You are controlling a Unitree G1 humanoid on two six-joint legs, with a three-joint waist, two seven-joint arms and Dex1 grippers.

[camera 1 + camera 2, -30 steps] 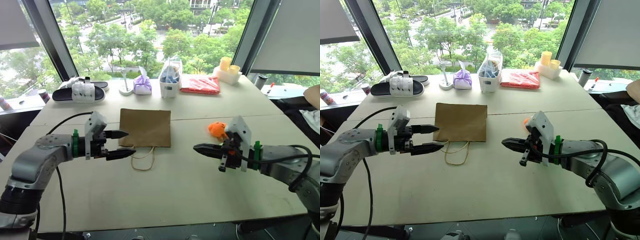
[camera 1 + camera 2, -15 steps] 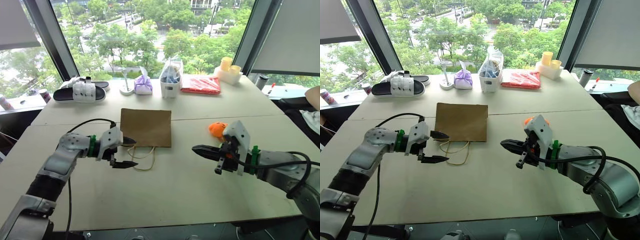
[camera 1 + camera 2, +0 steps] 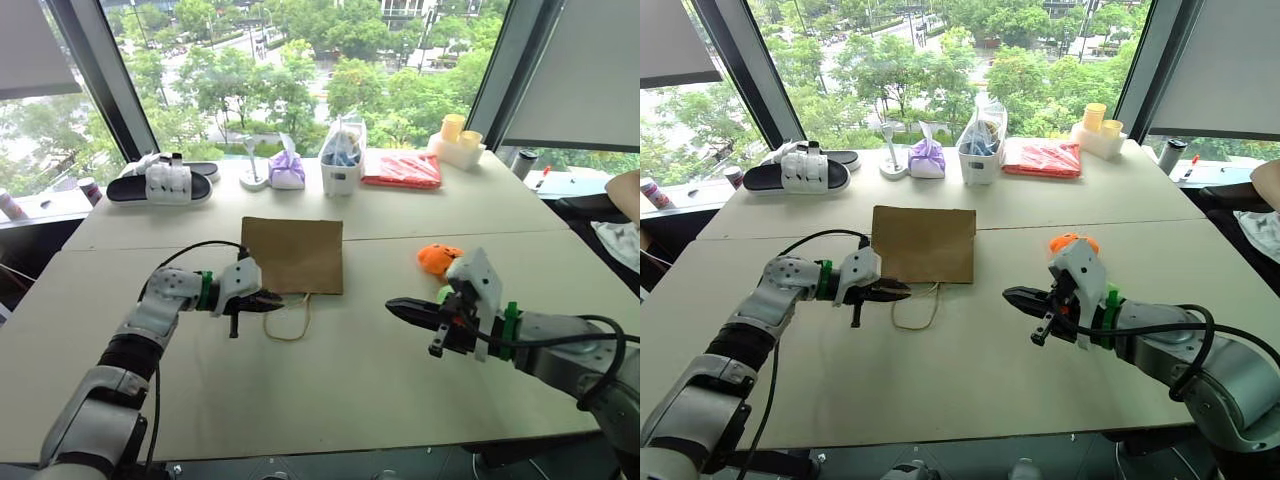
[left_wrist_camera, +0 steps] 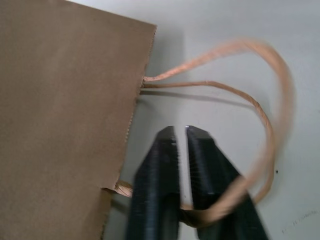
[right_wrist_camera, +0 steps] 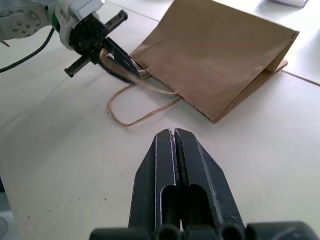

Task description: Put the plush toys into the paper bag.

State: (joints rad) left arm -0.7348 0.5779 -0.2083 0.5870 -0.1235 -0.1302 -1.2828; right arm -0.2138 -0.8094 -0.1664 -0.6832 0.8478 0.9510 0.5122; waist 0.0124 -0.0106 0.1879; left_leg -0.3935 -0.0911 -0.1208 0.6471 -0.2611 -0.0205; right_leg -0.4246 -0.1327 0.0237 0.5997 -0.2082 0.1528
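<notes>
Table mid-edge: left claw (image 4: 181,145) just snapped shut on paper bag (image 3: 292,255) handle (image 4: 235,190); right claw (image 5: 175,145) empty, shut.

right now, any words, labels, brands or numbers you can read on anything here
None can be read.
paper bag: plain brown, no print.
red packet: any print too small to read.
white box: no legible label.
sandal: no visible brand.
</notes>
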